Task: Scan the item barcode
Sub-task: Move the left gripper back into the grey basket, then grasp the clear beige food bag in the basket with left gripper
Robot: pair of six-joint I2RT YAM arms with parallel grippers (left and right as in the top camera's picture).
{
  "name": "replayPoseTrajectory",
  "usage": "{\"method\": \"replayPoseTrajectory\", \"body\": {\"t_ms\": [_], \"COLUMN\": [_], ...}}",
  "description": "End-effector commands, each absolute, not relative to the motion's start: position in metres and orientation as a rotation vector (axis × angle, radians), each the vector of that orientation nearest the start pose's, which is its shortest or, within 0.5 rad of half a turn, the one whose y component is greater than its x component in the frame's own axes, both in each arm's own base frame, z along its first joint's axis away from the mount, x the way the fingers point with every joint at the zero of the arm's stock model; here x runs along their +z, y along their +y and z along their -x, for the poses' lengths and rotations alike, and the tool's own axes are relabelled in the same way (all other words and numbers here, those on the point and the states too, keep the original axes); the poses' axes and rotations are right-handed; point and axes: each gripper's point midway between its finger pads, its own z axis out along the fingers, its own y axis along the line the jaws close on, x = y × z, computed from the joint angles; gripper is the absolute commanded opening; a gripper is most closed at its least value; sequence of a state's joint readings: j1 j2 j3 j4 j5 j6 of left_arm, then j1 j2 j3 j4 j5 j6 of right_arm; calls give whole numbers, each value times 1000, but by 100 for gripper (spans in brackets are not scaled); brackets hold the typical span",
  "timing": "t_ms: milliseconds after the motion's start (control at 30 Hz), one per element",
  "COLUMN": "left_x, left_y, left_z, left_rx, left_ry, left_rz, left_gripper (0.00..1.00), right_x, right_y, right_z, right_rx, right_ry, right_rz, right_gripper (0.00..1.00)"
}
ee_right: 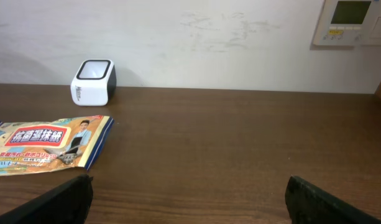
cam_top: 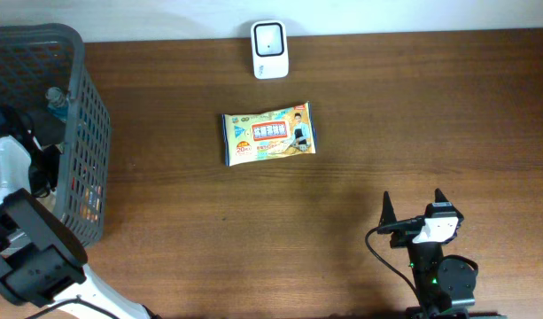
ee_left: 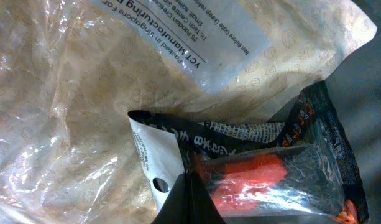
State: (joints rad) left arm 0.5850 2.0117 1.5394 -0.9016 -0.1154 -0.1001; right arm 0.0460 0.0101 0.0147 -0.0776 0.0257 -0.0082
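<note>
Two tools, in very different states. My left tool (ee_left: 190, 190) has its fingers pressed together, down among the goods in the grey mesh basket (cam_top: 85, 133) at the left edge of the surface (cam_top: 360, 124). In its wrist view the tips sit against the white end flap of a black packet (ee_left: 314, 149) with orange contents. I cannot tell whether any of that film is pinched between them. A large tan crinkled bag (ee_left: 78, 106) with a white printed label lies just behind the packet and overlaps it. From overhead the left arm (cam_top: 27, 252) bends in from the lower left corner and reaches over the basket's rim, so the tool itself is partly hidden there. My right tool (cam_top: 414, 206) stands with its fingers wide apart and holds nothing, low over the near right part of the surface and pointing toward the far wall. A flat wipes pack (cam_top: 268, 134) lies printed side up mid-surface, well apart from both tools. The white scanner (cam_top: 270, 50) stands just beyond it at the far edge.
</note>
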Motion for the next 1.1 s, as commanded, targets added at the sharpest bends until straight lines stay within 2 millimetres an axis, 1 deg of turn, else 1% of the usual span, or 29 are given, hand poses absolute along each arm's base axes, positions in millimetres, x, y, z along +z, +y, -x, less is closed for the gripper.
{"method": "replayPoseTrajectory", "body": {"t_ms": [0, 67, 167, 200, 233, 267, 333, 367, 400, 433, 500, 533, 600, 700, 733, 800, 833, 867, 967, 1000, 1033, 1067], "left_x": [64, 80, 98, 100, 100, 98, 90, 87, 84, 81, 77, 74, 69, 61, 60, 61, 62, 62, 62, 62, 62, 62], "left_y": [258, 260, 263, 264, 265, 265, 264, 264, 264, 265, 267, 268, 267, 255, 247, 232, 227, 225, 224, 224, 224, 224], "left_z": [-346, -349, -348, -347, -344, -342, -333, -329, -326, -322, -316, -314, -314, -322, -329, -345, -350, -351, -351, -351, -351, -351], "left_rx": [253, 265, 291, 309, 322, 318, 306, 302, 302, 299, 297, 295, 281, 163, 80, -57, -96, -105, -106, -105, -105, -105], "left_ry": [2773, 2733, 2692, 2689, 2694, 2703, 2704, 2707, 2710, 2715, 2719, 2717, 2714, 2711, 2721, 2741, 2746, 2752, 2753, 2754, 2753, 2752], "left_rz": [1021, 1011, 1003, 1006, 1012, 1016, 1091, 1108, 1123, 1138, 1162, 1174, 1175, 1148, 1076, 877, 798, 761, 761, 761, 761, 762], "left_gripper": [0, 0, 0, 9, 25, 49, 58, 72, 78, 81, 95, 99, 99, 99, 99, 99, 99, 98, 84, 75, 72, 72], "right_x": [156, 156, 156, 156, 156, 156, 156, 156, 156, 156, 156, 156, 156, 156, 156, 156, 156, 156, 156, 156, 156, 156], "right_y": [8, 8, 8, 8, 8, 8, 8, 8, 8, 8, 8, 8, 8, 8, 8, 8, 8, 8, 8, 8, 8, 8], "right_z": [-246, -246, -246, -246, -246, -246, -246, -246, -246, -246, -246, -246, -246, -246, -246, -246, -246, -246, -246, -246, -246, -246], "right_rx": [6, 6, 6, 6, 6, 6, 6, 6, 6, 6, 6, 6, 6, 6, 6, 6, 6, 6, 6, 6, 6, 6], "right_ry": [1649, 1649, 1649, 1649, 1649, 1649, 1649, 1649, 1649, 1649, 1649, 1649, 1649, 1649, 1649, 1649, 1649, 1649, 1649, 1649, 1649, 1649], "right_rz": [34, 34, 34, 34, 34, 34, 34, 34, 34, 34, 34, 34, 34, 34, 34, 34, 34, 34, 34, 34, 34, 34], "right_gripper": [99, 98, 99, 99, 99, 98, 99, 99, 99, 99, 99, 99, 98, 99, 99, 99, 99, 99, 99, 99, 99, 99]}}
